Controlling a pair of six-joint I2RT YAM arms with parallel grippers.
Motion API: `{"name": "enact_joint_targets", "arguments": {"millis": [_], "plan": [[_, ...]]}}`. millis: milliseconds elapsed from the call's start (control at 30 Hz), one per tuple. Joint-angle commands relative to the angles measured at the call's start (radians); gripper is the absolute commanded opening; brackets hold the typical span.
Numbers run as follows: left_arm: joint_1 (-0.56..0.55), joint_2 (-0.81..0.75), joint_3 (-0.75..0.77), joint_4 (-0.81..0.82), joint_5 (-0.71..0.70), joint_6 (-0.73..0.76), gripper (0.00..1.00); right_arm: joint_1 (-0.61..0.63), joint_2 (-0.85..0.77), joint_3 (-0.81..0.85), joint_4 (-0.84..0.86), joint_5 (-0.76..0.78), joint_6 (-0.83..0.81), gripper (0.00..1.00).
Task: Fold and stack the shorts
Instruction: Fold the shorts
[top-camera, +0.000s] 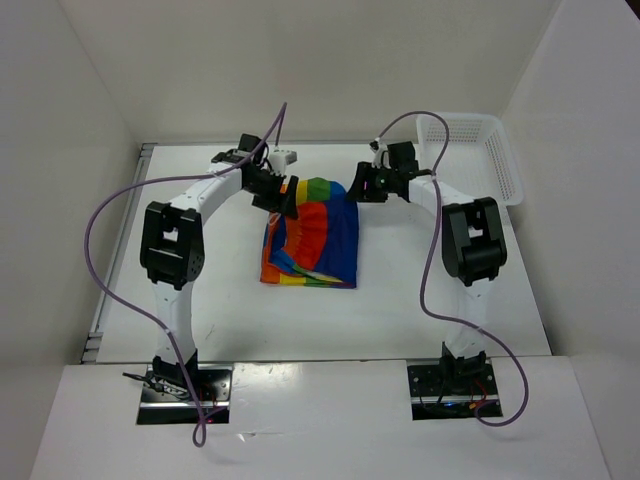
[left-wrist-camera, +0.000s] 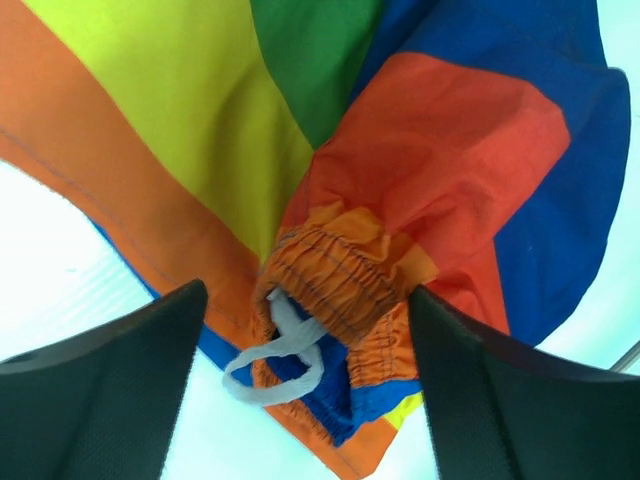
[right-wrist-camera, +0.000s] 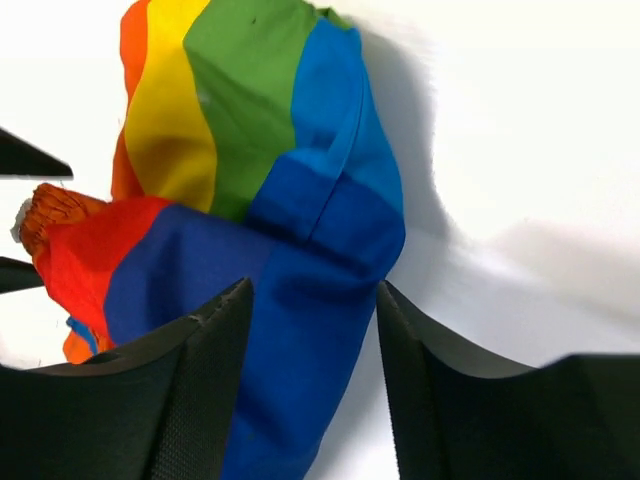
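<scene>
The rainbow-striped shorts (top-camera: 315, 235) lie folded in the middle of the table. My left gripper (top-camera: 283, 200) is open at their far left corner. In the left wrist view its jaws stand wide on either side of the orange elastic waistband (left-wrist-camera: 345, 275) and a white drawstring loop (left-wrist-camera: 275, 360), touching neither. My right gripper (top-camera: 362, 186) is open at the far right corner. In the right wrist view its jaws straddle the blue edge of the shorts (right-wrist-camera: 310, 300) without closing on it.
A white mesh basket (top-camera: 490, 150) stands at the back right of the table. White walls close in the back and both sides. Purple cables loop over both arms.
</scene>
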Motion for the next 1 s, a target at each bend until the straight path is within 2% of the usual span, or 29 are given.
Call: {"name": "enact_joint_targets", "arguments": {"millis": [0, 100, 167, 333, 500, 700, 767, 800, 833, 933, 967], "plan": [[0.014, 0.044, 0.010, 0.022, 0.059, 0.007, 0.81, -0.003, 0.034, 0.049, 0.038, -0.001, 0.044, 0.57], [0.023, 0.075, 0.028, 0.022, 0.091, 0.007, 0.64, -0.003, 0.047, 0.028, 0.038, -0.001, 0.054, 0.58], [0.032, 0.084, 0.038, 0.013, 0.092, 0.007, 0.60, -0.003, 0.047, 0.028, 0.038, 0.008, 0.054, 0.65], [0.043, 0.116, 0.048, 0.004, 0.101, 0.007, 0.44, -0.012, 0.067, 0.028, 0.038, -0.007, 0.054, 0.69], [0.052, 0.135, 0.048, 0.004, 0.101, 0.007, 0.43, -0.012, 0.085, 0.028, 0.049, -0.091, 0.063, 0.51], [0.052, 0.164, 0.048, -0.027, 0.081, 0.007, 0.37, 0.006, 0.103, 0.028, 0.067, -0.092, 0.074, 0.29], [0.052, 0.164, 0.048, -0.027, 0.053, 0.007, 0.37, 0.006, 0.113, 0.028, 0.080, -0.069, 0.104, 0.21], [0.052, 0.164, 0.048, -0.027, 0.044, 0.007, 0.38, 0.006, 0.113, 0.028, 0.080, -0.059, 0.113, 0.12], [0.052, 0.164, 0.048, -0.037, 0.033, 0.007, 0.38, 0.006, 0.113, 0.042, 0.089, -0.046, 0.123, 0.09], [0.052, 0.155, 0.048, -0.038, -0.031, 0.007, 0.40, 0.006, 0.134, 0.085, 0.089, 0.030, 0.133, 0.00], [0.052, 0.155, 0.048, -0.038, -0.054, 0.007, 0.40, 0.006, 0.134, 0.095, 0.078, 0.040, 0.121, 0.00]]}}
